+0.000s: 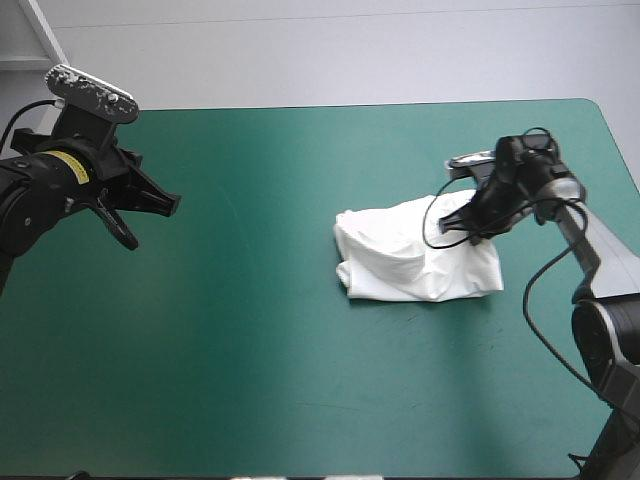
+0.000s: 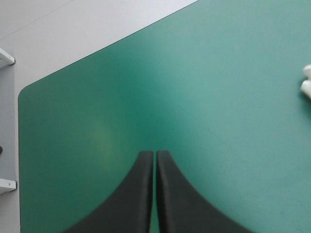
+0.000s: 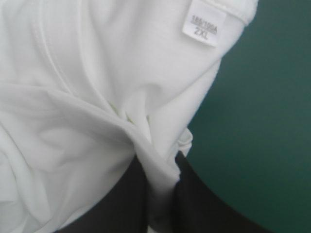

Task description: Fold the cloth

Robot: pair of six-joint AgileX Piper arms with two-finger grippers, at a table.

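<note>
Our shirt [image 1: 415, 255] sits in a loose heap on the right half of the table [image 1: 250, 360]. We've got the right gripper [image 3: 158, 167] pinched on a ridge of fabric just by the neck tag [image 3: 204, 26], probably to drag that edge out flat. The left gripper [image 2: 155, 154] is closed on nothing, parked well off over the left side, out of the way, we guess.
</note>
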